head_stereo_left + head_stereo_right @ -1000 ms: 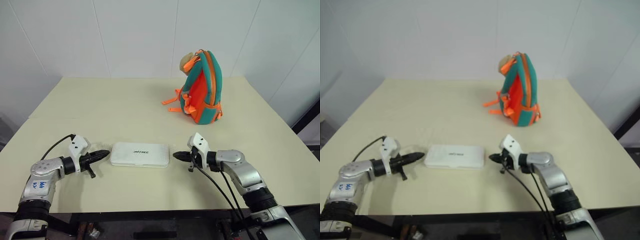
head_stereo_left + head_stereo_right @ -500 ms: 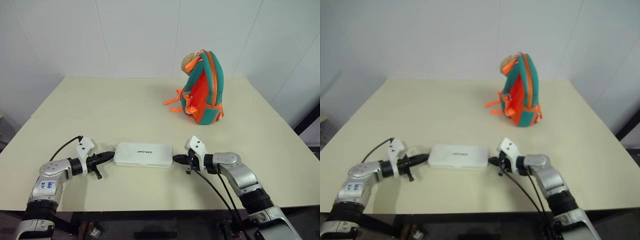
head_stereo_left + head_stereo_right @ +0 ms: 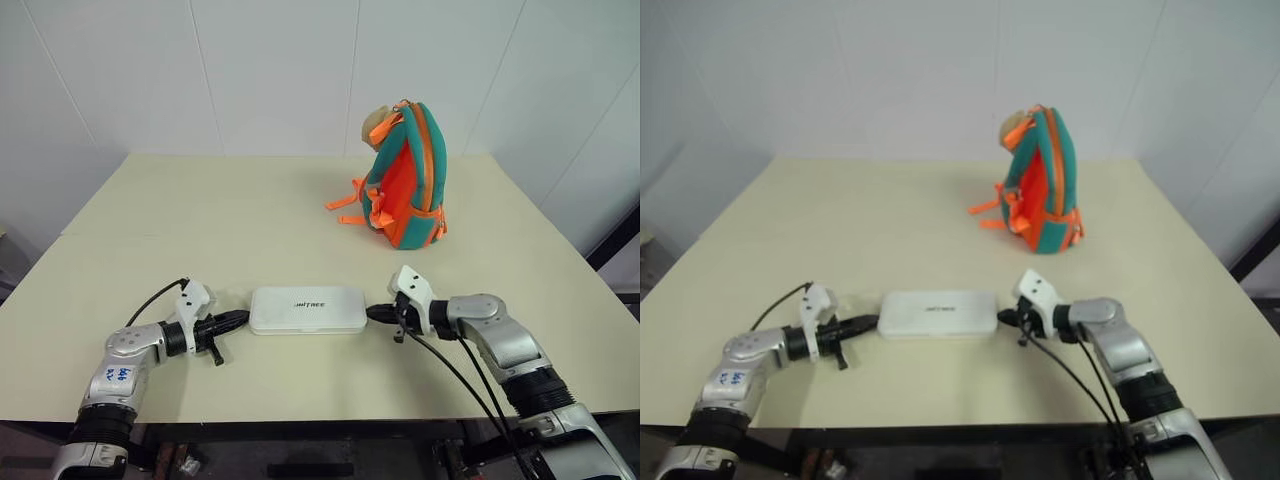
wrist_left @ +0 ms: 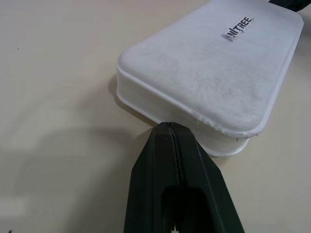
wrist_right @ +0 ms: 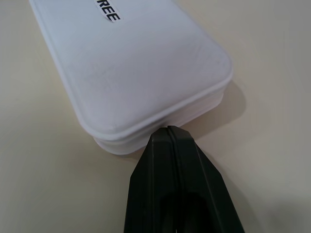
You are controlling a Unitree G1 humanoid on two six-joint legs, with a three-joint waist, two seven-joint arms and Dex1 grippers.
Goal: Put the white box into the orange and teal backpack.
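From the head view, we saw the white box (image 3: 307,310) lying flat on the table (image 3: 200,230), the left gripper (image 3: 243,318) and right gripper (image 3: 372,313) at its two ends, the orange and teal backpack (image 3: 405,175) upright well behind. Left wrist: our fingers (image 4: 158,174) pressed together at the box's end. Right wrist: fingers (image 5: 192,179) likewise together, tips against the box's edge.

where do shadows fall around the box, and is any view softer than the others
Left wrist view: soft shadow under the box edge and around the shut left gripper. Right wrist view: shadow beside the box's rounded corner, by the shut right gripper. Right eye view: hazier than the left eye view; the backpack looks soft-edged.
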